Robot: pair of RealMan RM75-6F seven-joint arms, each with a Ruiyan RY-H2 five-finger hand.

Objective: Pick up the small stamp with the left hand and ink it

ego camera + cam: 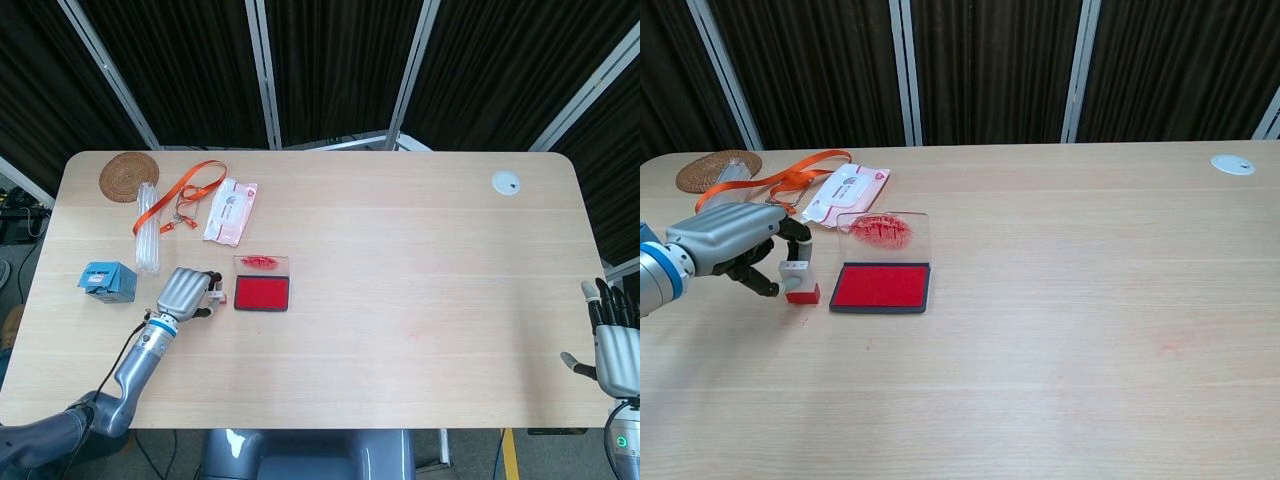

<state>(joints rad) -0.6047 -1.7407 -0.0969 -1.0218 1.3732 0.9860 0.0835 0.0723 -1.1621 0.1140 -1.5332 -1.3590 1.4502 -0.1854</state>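
Red-based and small, the stamp (800, 282) was pinched by the left hand (735, 250) beside the ink pad (881, 287); a shallow fingertip grip risked tipping it. The right hand (615, 345) hung open, empty.
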